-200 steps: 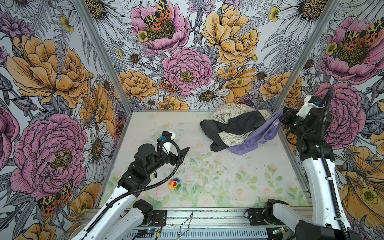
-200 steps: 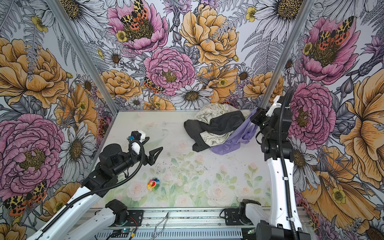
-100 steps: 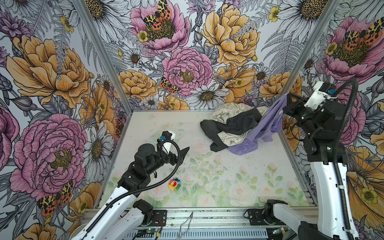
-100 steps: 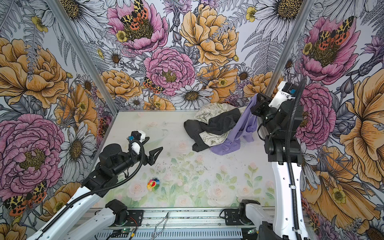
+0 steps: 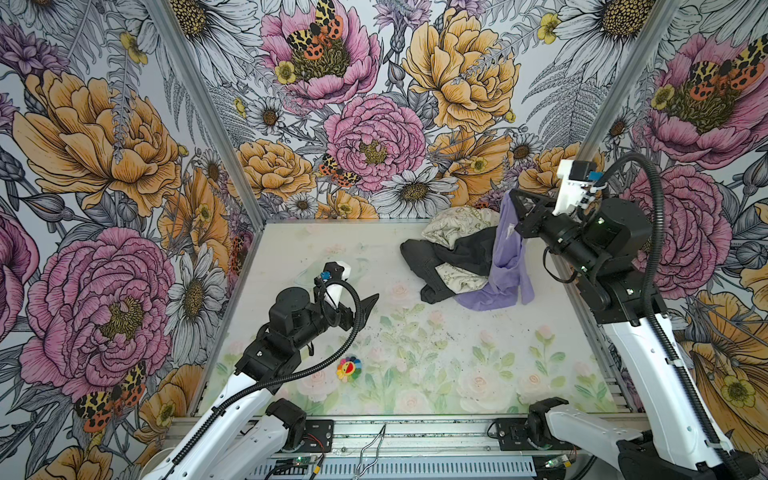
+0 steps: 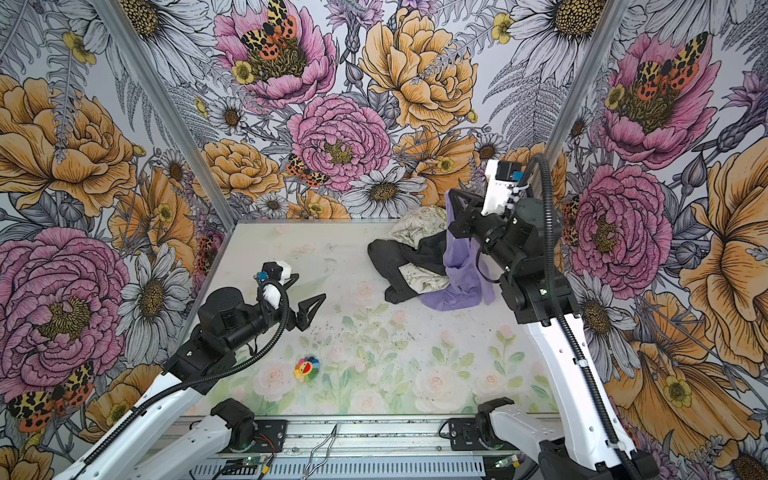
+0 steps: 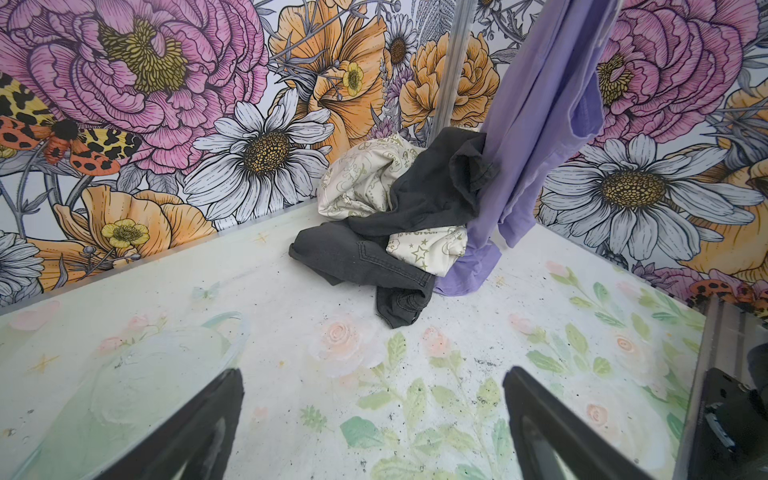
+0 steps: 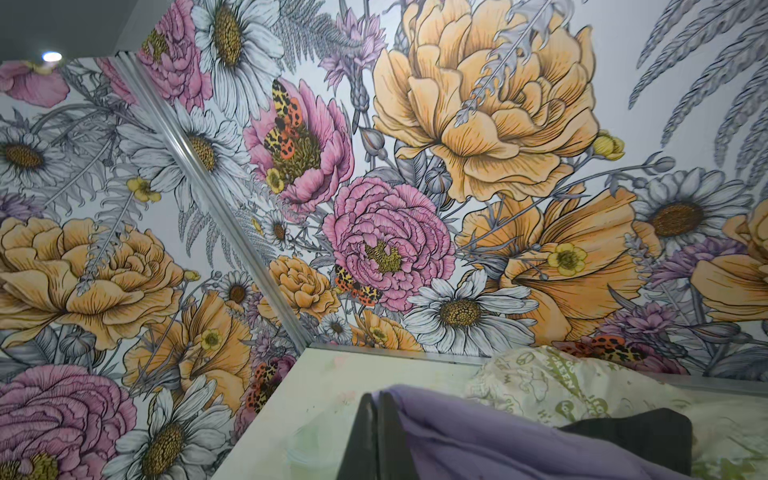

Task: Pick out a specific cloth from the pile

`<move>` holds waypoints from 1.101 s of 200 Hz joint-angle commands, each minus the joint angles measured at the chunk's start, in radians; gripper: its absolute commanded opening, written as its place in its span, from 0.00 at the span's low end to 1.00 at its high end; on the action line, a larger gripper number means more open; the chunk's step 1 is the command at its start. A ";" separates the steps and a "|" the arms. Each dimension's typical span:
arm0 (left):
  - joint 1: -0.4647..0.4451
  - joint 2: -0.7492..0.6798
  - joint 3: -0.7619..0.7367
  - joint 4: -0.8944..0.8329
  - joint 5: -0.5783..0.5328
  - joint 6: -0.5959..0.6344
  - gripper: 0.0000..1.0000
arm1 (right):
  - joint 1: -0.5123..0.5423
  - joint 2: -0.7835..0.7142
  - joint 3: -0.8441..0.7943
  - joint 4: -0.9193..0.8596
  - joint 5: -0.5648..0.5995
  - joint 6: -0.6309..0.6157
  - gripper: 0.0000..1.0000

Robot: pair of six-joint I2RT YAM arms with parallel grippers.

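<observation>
The right gripper (image 5: 513, 199) is clamped shut on a top fold of the cloth (image 5: 509, 257), holding it above the pile (image 5: 440, 266) on the side nearest that arm. The lavender length hangs in long soft pleats, and its lower end is pooled on the table (image 5: 311, 249), touching the pile's edge. I'd say the lift wants to go higher and then away from the pile, slowly, because a fold of the black garment (image 7: 440, 183) leans against the hanging cloth and could be dragged along. I can't tell whether the tail is pinned beneath. The lavender looks like thin, limp jersey. The black one looks heavier, denim-like with stitched seams. The cream cloth (image 7: 361, 178) is crumpled, with fine grey-green stars and lettering. The left gripper (image 7: 372, 374) hovers wide open and empty, well apart from the pile.
</observation>
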 commanded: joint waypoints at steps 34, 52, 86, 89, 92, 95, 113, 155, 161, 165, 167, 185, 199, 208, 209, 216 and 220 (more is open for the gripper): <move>0.009 -0.003 -0.016 0.004 0.012 -0.010 0.99 | 0.227 0.096 -0.144 0.054 0.068 -0.150 0.00; 0.010 -0.002 -0.018 0.004 0.010 -0.010 0.99 | 0.284 0.136 -0.195 0.053 0.114 -0.168 0.00; 0.010 -0.006 -0.019 0.004 0.005 -0.009 0.99 | 0.344 0.210 -0.299 0.046 0.173 -0.192 0.06; 0.009 -0.006 -0.019 0.004 0.004 -0.009 0.99 | 0.346 0.214 -0.308 0.044 0.176 -0.193 0.11; 0.009 -0.005 -0.020 0.004 0.004 -0.008 0.99 | 0.347 0.221 -0.318 0.040 0.179 -0.194 0.16; 0.009 -0.006 -0.019 0.004 0.004 -0.009 0.99 | 0.350 0.225 -0.325 0.036 0.182 -0.197 0.21; 0.009 -0.006 -0.020 0.005 0.001 -0.008 0.99 | 0.349 0.241 -0.363 0.002 0.217 -0.203 0.47; -0.004 0.001 -0.023 0.008 -0.012 -0.009 0.99 | 0.346 0.165 -0.440 -0.038 0.302 -0.218 0.86; -0.012 0.002 -0.022 0.008 -0.020 -0.003 0.99 | 0.344 0.144 -0.449 -0.039 0.314 -0.220 0.91; -0.017 0.003 -0.025 0.008 -0.027 -0.002 0.99 | 0.342 0.131 -0.454 -0.039 0.320 -0.220 0.92; -0.021 0.003 -0.024 0.008 -0.029 0.000 0.99 | 0.341 0.125 -0.456 -0.040 0.323 -0.221 0.93; -0.052 0.020 -0.017 0.008 -0.053 -0.001 0.99 | 0.322 0.063 -0.471 -0.042 0.343 -0.212 0.94; -0.077 0.048 0.003 0.005 -0.051 -0.014 0.99 | 0.296 0.016 -0.485 -0.046 0.353 -0.205 0.95; -0.093 0.070 0.017 0.005 -0.055 -0.030 0.99 | 0.277 -0.013 -0.494 -0.048 0.366 -0.197 0.95; -0.095 0.072 0.019 0.005 -0.055 -0.031 0.99 | 0.274 -0.016 -0.495 -0.048 0.367 -0.197 0.95; -0.112 0.092 0.029 0.005 -0.061 -0.045 0.99 | 0.256 -0.039 -0.504 -0.051 0.378 -0.191 0.95; -0.123 0.104 0.036 0.004 -0.067 -0.051 0.99 | 0.246 -0.051 -0.509 -0.053 0.384 -0.188 0.96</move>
